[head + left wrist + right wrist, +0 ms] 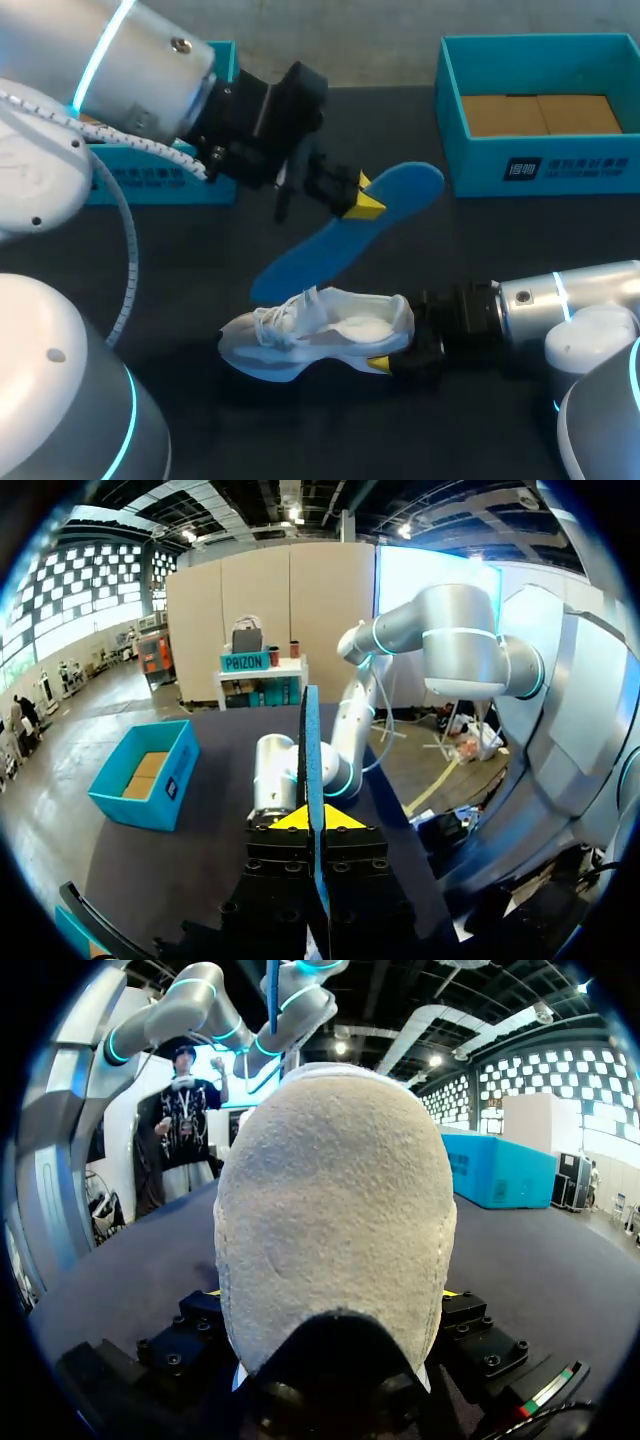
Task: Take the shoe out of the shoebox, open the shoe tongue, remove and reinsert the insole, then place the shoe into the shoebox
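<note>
Insole [335, 243] pinched in left gripper [365, 200] above shoe [310, 335] clamped by right gripper [393, 345].

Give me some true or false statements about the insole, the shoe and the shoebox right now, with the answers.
1. The left gripper is shut on the blue insole, holding it above the table. True.
2. The white shoe sits in the shoebox. False: it lies on the table.
3. The right gripper is shut on the shoe's heel. True.
4. The insole is inside the shoe. False: it is out, in the air above it.
</note>
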You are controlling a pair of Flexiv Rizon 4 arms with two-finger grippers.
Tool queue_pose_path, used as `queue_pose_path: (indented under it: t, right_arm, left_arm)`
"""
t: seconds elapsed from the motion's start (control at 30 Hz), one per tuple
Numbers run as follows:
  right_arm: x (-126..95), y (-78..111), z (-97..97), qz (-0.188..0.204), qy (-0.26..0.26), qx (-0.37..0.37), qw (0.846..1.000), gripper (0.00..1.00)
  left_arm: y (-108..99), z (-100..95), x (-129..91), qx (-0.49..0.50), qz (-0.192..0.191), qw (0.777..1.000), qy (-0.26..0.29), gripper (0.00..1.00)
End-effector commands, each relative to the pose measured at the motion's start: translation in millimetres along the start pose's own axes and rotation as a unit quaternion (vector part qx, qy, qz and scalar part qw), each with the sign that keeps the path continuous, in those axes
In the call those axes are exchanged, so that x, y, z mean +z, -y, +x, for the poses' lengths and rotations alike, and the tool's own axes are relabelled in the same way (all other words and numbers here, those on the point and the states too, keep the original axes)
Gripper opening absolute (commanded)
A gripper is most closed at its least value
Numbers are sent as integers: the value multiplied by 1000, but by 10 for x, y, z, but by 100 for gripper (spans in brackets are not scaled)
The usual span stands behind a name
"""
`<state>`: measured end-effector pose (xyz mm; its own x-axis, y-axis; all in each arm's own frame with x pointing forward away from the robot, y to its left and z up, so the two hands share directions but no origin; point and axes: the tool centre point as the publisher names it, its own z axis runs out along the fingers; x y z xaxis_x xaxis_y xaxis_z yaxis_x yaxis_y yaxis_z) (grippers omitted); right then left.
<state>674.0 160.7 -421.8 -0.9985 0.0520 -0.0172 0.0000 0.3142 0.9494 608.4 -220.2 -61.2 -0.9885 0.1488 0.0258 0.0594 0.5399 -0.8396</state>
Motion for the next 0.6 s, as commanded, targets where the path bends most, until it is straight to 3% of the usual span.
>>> queue_pose_path:
  t: [0.03, 0.2, 0.37, 0.6]
  right_arm:
    - [7, -6, 13, 2, 1, 0, 1000, 0]
    - [7, -6, 13, 2, 1, 0, 1000, 0]
    - [7, -6, 13, 2, 1, 0, 1000, 0]
    - [7, -6, 13, 2, 1, 0, 1000, 0]
  left_arm:
    - [-29, 38, -84, 1, 1, 1000, 2, 0]
    - [-29, 38, -84, 1, 1, 1000, 2, 0]
    - [87, 140, -153, -21, 56, 998, -31, 0]
    - [429, 238, -439, -48, 140, 986, -77, 0]
